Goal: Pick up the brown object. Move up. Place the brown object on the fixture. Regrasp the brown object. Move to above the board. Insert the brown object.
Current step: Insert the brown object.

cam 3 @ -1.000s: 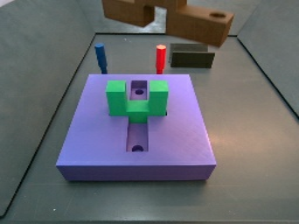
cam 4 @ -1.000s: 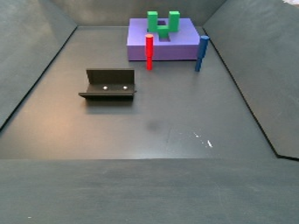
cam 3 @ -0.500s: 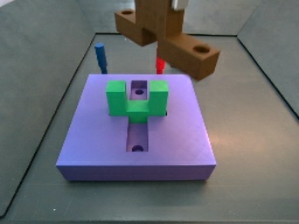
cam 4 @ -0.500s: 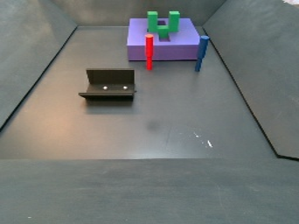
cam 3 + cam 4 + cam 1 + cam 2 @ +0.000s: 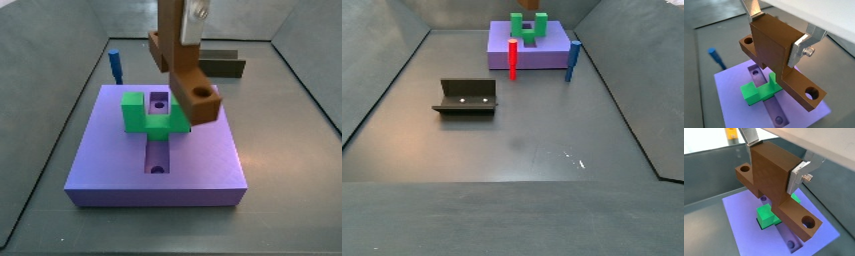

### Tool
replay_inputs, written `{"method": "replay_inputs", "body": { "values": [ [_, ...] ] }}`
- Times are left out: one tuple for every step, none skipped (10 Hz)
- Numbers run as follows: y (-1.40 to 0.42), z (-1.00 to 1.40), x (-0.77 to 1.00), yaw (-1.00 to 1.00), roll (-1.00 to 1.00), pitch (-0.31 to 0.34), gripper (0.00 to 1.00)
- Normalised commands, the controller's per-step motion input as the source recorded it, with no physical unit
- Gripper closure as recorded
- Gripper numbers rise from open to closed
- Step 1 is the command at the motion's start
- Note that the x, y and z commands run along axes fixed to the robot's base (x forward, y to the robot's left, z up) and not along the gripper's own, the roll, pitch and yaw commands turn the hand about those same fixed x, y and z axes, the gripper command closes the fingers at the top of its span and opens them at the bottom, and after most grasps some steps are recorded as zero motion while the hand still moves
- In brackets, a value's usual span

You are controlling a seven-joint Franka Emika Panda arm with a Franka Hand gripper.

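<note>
End effector (image 5: 783, 34) pinching the brown object (image 5: 781, 65) above the board (image 5: 156, 150).

Silver fingers (image 5: 798, 177) clamp the brown object's upright block in both wrist views; its bar with round holes hangs over the green U-shaped block (image 5: 152, 113) and central groove. Farther off, the blue peg (image 5: 116, 66) stands behind the board, and the fixture (image 5: 466, 97) sits well apart on the floor.
</note>
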Motion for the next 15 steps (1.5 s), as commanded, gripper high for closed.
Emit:
{"method": "replay_inputs", "body": {
  "values": [
    [0.00,-0.27,0.03,-1.00,-0.05,0.007,1.00],
    [0.00,-0.21,0.00,-0.93,-0.01,0.001,1.00],
    [0.00,-0.13,-0.09,-0.67,0.00,0.013,1.00],
    [0.03,-0.04,-0.22,-0.40,0.00,0.000,1.00],
    [0.07,0.00,-0.27,-0.22,0.00,0.000,1.00],
    [0.04,0.00,-0.27,-0.08,0.00,0.000,1.00],
    [-0.01,-0.01,-0.29,0.00,0.06,-0.049,1.00],
    [-0.02,-0.04,-0.04,0.00,0.00,-0.023,1.00],
    [-0.06,-0.09,0.00,0.00,0.00,0.000,1.00],
    [0.00,-0.15,0.00,0.00,0.00,0.000,1.00],
    [0.00,-0.15,0.00,0.00,0.00,0.000,1.00],
    [0.00,-0.13,0.00,0.00,-0.01,-0.017,1.00],
    [0.00,-0.16,0.00,0.00,-0.01,-0.019,1.00],
    [0.00,-0.17,-0.02,0.00,-0.02,-0.031,1.00],
    [0.00,-0.25,0.00,0.00,-0.02,-0.039,1.00]
  ]
}}
